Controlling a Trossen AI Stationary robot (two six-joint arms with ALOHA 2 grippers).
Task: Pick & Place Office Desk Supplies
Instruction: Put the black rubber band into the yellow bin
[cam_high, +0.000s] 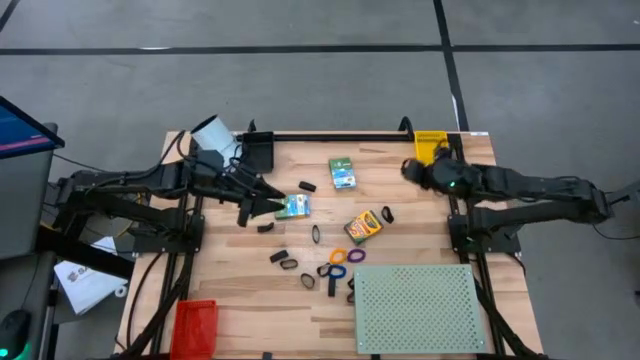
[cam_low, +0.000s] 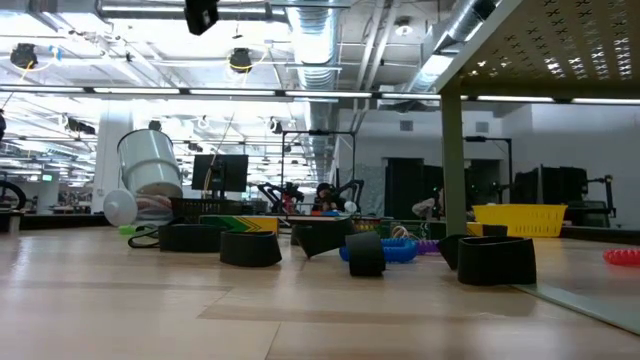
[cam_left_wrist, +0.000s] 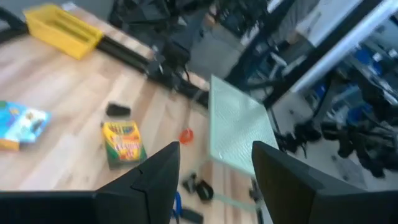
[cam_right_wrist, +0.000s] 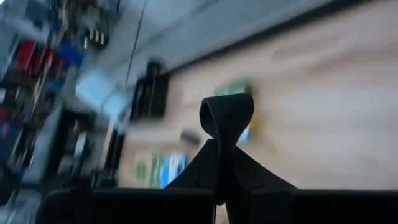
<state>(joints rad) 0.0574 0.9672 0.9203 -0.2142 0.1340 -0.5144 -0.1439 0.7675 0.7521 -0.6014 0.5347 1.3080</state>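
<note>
**A:** Where are we in the sort? In the high view our right gripper (cam_high: 412, 168) sits at the upper right of the frame, just beside the yellow bin (cam_high: 431, 141). In its own wrist view the fingers are pinched together on a black band (cam_right_wrist: 227, 116), which sticks up above the tips.

**B:** So we have a band in hand on the right and we are close to the drop. We judge this to be the carry-and-place step for that one item.

**A:** And the left gripper (cam_high: 268, 206)?

**B:** Its fingers stand apart with nothing between them. In the high view it hangs at the centre left of the frame, right at the green box (cam_high: 293, 207) that lies nearest it. The second green box (cam_high: 343, 173) lies further up, right of centre.

**A:** The rest is spread over the wooden table (cam_high: 420, 245). The crayon box (cam_high: 363, 227) lies near the middle, with loose black bands around it. The coloured rings (cam_high: 338, 257) cluster just below it, near the upper left corner of the perforated board (cam_high: 418, 308).

**B:** For the next move, we think the right arm needs the band fully over the bin's opening before the fingers part. From above we cannot tell whether it is over the bin or just short of the rim.

**A:** The left, as we judge it, must straddle that box squarely, since a flat box could slide away from one finger.
</note>
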